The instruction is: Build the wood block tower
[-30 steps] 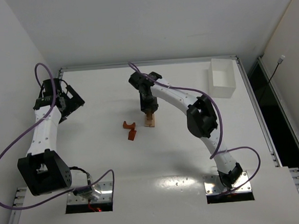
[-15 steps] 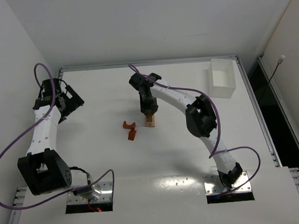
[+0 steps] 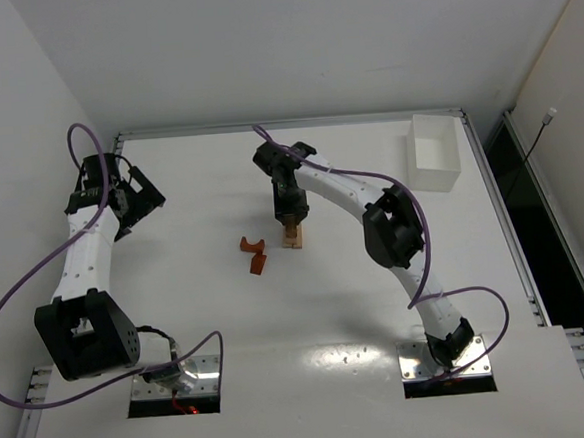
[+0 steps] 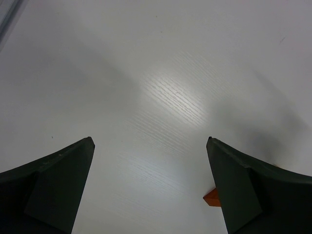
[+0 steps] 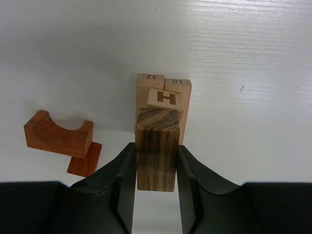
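Tower (image 3: pixel 293 239), centre of the top view, shows 3 pale blocks; right gripper (image 5: pixel 156 163) pinches a 4th block (image 5: pixel 156 139) at its top. Reddish arch (image 5: pixel 57 139) and reddish block (image 5: pixel 84 165) lie unplaced, left. Left gripper (image 4: pixel 151 187) spread, empty.

H on pale cube (image 5: pixel 165 99), 32 and 10 (both upside down) on two tan blocks (image 5: pixel 150 84)

White table (image 3: pixel 209 325), matte, with faint wood grain (clearest in the left wrist view). Metal rails (image 3: pixel 495 200) run along the far and side edges. Plain white back wall (image 3: pixel 289 39), left wall (image 3: pixel 4 119), right wall (image 3: pixel 567 69). Dark gap (image 3: pixel 554 241) beyond the right rail, with a black cable (image 3: pixel 539 137) hanging there. Soft glare (image 4: pixel 178 100) on the tabletop.
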### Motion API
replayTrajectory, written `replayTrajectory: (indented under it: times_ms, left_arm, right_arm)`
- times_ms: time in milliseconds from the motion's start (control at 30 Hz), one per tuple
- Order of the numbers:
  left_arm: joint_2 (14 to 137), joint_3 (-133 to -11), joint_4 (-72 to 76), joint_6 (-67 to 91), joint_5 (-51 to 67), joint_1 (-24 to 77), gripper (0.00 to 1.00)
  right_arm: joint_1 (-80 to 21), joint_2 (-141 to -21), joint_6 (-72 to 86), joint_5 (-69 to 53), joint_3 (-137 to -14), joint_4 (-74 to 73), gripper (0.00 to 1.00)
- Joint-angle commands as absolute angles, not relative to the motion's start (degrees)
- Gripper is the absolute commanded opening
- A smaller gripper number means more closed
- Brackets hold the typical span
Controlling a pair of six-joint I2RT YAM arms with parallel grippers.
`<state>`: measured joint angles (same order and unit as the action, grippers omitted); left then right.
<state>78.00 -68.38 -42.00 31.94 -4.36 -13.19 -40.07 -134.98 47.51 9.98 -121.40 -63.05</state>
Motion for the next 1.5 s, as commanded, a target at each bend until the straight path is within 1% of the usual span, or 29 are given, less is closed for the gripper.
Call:
replayTrajectory:
  times_ms: [0,67,100,167,200,233,300,367,400,533,567,600,633,667,800,833,900,967,1000,1100,1133,1167,1200,1233,1267,1300,1367,1400,1467]
  left_arm:
    - [78.7,-68.3,-40.6,31.6,-3.6,-13.9,1.00]
    - [78.7,-68.3,-40.6,31.6,-3.6,-13.9,1.00]
    - [78.7,-68.3,-40.6,31.6,-3.6,-13.9,1.00]
    - [78.7,-68.3,-40.6,31.6,-3.6,-13.9,1.00]
    - [78.7,-68.3,-40.6,31.6,-3.6,-13.9,1.00]
    - [78.7,-68.3,-40.6,31.6,-3.1,-13.9,1.00]
    - [78.7,-68.3,-40.6,31.6,-3.1,-13.9,1.00]
    - [78.7,-68.3,-40.6,31.6,-2.6,-13.9,1.00]
    - [78.7,-68.3,-40.6,31.1,-2.5,-13.9,1.00]
    - [78.7,-68.3,-40.0,28.2,-1.0,-13.9,1.00]
    - [78.1,-67.8,-40.0,27.2,1.1,-13.9,1.00]
    - [78.1,-67.8,-40.0,25.4,1.8,-13.2,1.00]
    - [77.4,-67.2,-39.4,24.4,2.5,-12.7,1.00]
    - [77.4,-66.5,-38.9,23.3,3.8,-11.3,1.00]
    - [75.0,-65.0,-37.6,18.0,4.6,-6.2,1.00]
    - [74.4,-64.4,-37.6,17.0,5.5,-5.1,1.00]
    - [74.4,-63.8,-37.6,14.0,7.0,-1.7,1.00]
    - [74.4,-63.0,-37.6,10.3,9.1,2.0,1.00]
    - [74.4,-63.0,-37.6,10.3,9.7,3.4,1.00]
    - [76.9,-63.7,-38.4,4.7,10.7,10.3,0.93]
    - [78.3,-65.6,-39.5,1.5,10.7,12.1,0.87]
    - [79.9,-66.9,-40.4,-0.1,10.7,13.8,0.85]
    - [83.7,-68.2,-42.9,-2.2,10.7,16.6,0.82]
    - [85.6,-69.7,-44.3,-6.5,11.7,17.7,0.78]
    - [86.9,-70.7,-45.1,-8.4,12.6,18.4,0.68]
    - [87.7,-71.4,-45.1,-9.9,13.4,19.1,0.63]
    - [87.7,-71.4,-44.6,-16.8,14.3,20.2,0.53]
    - [87.7,-71.4,-44.6,-20.1,14.8,20.2,0.45]
    - [88.2,-70.8,-45.1,-28.7,14.3,21.9,0.35]
  right_arm:
    - [-39.7,-136.0,47.3,10.0,-121.3,-62.4,0.25]
    - [-39.7,-136.0,47.3,10.0,-121.3,-62.4,0.31]
    - [-39.7,-136.0,47.3,10.0,-121.3,-62.4,0.40]
    - [-39.7,-136.0,46.8,9.5,-121.3,-62.4,0.43]
    - [-39.7,-136.0,46.8,9.5,-121.3,-62.4,0.49]
    - [-39.7,-136.0,46.8,9.5,-121.3,-62.4,0.54]
    - [-39.7,-136.0,46.8,9.5,-121.3,-62.4,0.60]
    - [-39.7,-136.0,46.2,8.9,-121.3,-61.9,0.63]
    - [-39.2,-136.0,44.9,8.4,-121.3,-61.9,0.68]
    - [-39.2,-134.0,40.8,5.8,-123.1,-60.6,0.72]
    - [-38.5,-132.6,39.5,3.5,-123.1,-59.7,0.73]
    - [-37.8,-131.7,36.8,1.9,-123.1,-59.2,0.77]
    - [-37.8,-130.6,35.3,0.5,-123.1,-58.3,0.79]
    - [-36.9,-128.0,33.6,-2.9,-121.4,-57.6,0.80]
    - [-35.6,-120.8,27.6,-8.8,-114.4,-54.6,0.87]
    - [-35.0,-119.4,27.1,-9.8,-113.0,-54.1,0.87]
    - [-34.2,-115.3,23.8,-10.5,-109.6,-52.6,0.87]
    - [-32.8,-110.8,18.8,-8.8,-106.6,-50.7,0.91]
    - [-32.8,-110.7,16.7,-8.0,-105.4,-50.0,0.91]
    - [-31.6,-103.0,10.0,-3.0,-98.2,-46.9,0.91]
    - [-31.6,-98.7,5.8,-1.9,-93.3,-46.0,0.91]
    - [-30.8,-96.4,3.6,-1.3,-90.6,-44.9,0.91]
    - [-30.2,-93.9,1.9,0.4,-85.1,-42.6,0.91]
    - [-29.6,-91.4,-0.7,1.0,-82.4,-41.6,0.91]
    - [-28.0,-89.1,-2.0,1.1,-80.0,-41.0,0.91]
    - [-27.1,-85.1,-3.3,0.4,-77.9,-41.0,0.91]
    - [-24.5,-81.6,-5.5,1.0,-72.7,-39.6,0.91]
    - [-23.5,-80.1,-6.4,0.1,-71.6,-39.6,0.91]
    - [-20.9,-76.6,-7.0,-0.4,-68.9,-39.6,0.91]
